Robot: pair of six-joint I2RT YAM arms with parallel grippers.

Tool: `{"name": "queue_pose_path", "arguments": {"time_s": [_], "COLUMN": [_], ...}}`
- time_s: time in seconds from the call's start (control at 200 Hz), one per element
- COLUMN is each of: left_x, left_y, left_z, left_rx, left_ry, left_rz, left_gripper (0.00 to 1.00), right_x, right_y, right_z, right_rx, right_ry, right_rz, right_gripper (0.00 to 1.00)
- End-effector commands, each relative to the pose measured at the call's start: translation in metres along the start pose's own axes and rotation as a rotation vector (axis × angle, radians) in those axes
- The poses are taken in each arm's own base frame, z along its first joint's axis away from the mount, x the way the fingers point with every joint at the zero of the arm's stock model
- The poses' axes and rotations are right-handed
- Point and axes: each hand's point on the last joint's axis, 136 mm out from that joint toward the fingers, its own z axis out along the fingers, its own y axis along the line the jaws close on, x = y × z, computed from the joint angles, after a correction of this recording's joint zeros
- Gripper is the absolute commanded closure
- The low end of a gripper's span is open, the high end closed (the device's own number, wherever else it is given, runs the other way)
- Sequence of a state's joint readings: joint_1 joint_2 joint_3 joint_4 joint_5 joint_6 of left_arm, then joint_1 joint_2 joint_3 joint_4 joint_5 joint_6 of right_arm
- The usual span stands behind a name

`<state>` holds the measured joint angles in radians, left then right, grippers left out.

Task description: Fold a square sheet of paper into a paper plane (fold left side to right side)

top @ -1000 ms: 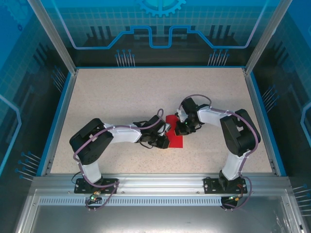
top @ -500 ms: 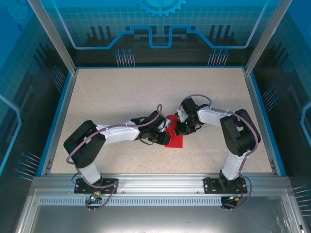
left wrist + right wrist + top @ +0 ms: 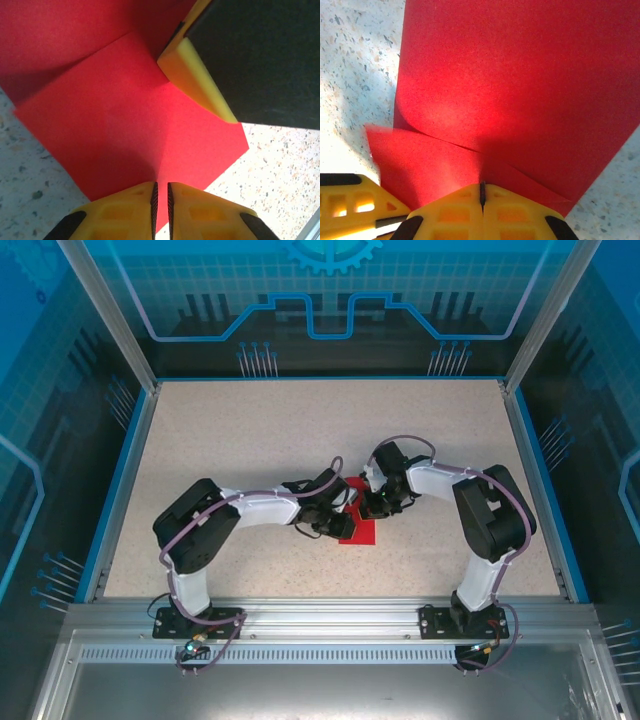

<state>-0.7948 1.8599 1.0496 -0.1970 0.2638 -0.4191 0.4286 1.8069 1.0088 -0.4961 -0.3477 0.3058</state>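
Note:
The square sheet of paper (image 3: 360,531) lies bright red and partly folded on the speckled table, between my two grippers. In the right wrist view its upper layer (image 3: 520,75) curls over a lower layer at the left. My left gripper (image 3: 343,521) rests on the sheet's left part, jaws open a little at a crease, nothing clamped that I can see. My right gripper (image 3: 376,504) is shut, tips (image 3: 481,189) down on the sheet's far right part. No paper plane shape shows.
The speckled table (image 3: 250,430) has a blue raised rim (image 3: 118,490) and transparent walls around it. Both arm bases stand at the near edge. The right gripper's yellow finger (image 3: 197,80) lies close ahead of the left jaws.
My left gripper has slid a little farther and to the right over the sheet, its elbow swinging out and back. The right gripper has stayed put.

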Motion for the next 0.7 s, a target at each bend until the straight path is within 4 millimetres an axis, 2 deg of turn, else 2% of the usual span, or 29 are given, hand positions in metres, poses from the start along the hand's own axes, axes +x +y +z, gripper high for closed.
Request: {"name": "queue_pose_path", "arguments": {"time_s": [0.0,0.415,0.695], "left_x": [-0.012,-0.009,0.02], "left_y": [-0.012,0.002,0.02], "left_z": [0.001,0.015,0.011], "left_rx": [0.049,0.004,-0.048], "left_ry": [-0.012,0.01,0.062], "left_rz": [0.021,0.002,-0.011], "left_gripper": [0.84,0.84,0.85], "right_x": [0.018,0.017,0.017], "right_y": [-0.007,-0.008,-0.012], "right_z": [0.01,0.007,0.004], "right_rx": [0.01,0.026,0.044], "right_ry": [0.06,0.058,0.062], "right_rz": [0.02,0.016,0.021], "right_gripper": [0.99,0.99,0.99]}}
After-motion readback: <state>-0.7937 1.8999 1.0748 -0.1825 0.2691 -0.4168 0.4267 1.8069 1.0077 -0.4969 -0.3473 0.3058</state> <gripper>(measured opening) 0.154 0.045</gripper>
